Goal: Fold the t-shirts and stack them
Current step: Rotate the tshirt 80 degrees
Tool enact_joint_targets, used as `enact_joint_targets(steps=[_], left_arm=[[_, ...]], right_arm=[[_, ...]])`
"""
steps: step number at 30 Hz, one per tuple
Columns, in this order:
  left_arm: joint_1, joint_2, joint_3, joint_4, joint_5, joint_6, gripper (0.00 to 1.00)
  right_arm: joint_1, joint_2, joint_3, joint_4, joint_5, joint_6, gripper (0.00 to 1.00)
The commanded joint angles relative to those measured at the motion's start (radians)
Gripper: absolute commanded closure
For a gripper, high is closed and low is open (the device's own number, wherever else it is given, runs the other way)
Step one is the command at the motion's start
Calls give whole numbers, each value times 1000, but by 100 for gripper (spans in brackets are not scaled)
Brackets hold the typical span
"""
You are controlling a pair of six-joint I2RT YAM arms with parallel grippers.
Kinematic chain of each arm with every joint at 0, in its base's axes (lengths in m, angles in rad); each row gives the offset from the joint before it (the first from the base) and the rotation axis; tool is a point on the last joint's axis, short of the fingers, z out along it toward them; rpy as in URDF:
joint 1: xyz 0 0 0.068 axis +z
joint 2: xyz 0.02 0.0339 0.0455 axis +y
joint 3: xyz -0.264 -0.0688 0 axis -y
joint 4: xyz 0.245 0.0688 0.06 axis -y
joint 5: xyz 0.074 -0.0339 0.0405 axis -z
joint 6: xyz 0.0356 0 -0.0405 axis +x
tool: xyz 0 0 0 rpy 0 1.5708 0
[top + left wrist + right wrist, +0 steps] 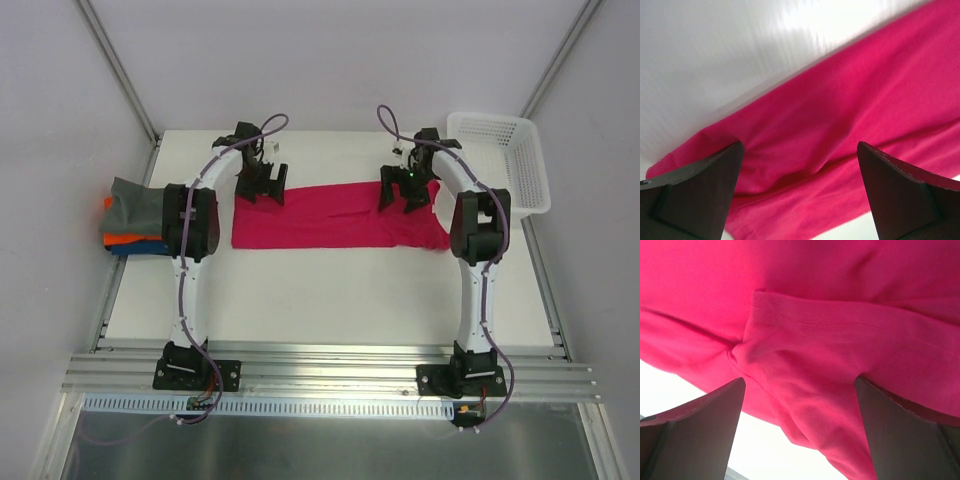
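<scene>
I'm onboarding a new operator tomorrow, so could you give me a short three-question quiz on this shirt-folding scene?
1. True or false: the left gripper and the right gripper both have their fingers spread apart above the magenta t-shirt.
2. Where is the stack of folded t-shirts? A: at the left edge of the table. B: on top of the magenta t-shirt. C: between the arm bases.
3. Fill in: the white basket stands at the table's far ____ corner.
Key: 1 true; 2 A; 3 right.
</scene>
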Motion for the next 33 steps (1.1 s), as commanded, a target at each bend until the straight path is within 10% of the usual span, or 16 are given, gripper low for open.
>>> enact_joint_targets(steps=[1,20,33], left_arm=[[4,-94,-133,-87,-35,-15,1],[-237,-524,-630,-87,-141,-23,1],[-173,-392,-303,-89,-277,66,1]], right_arm=[[-5,45,95,-1,21,-11,3],[70,211,456,186,-117,112,3],[43,-321,-50,143,-59,98,1]])
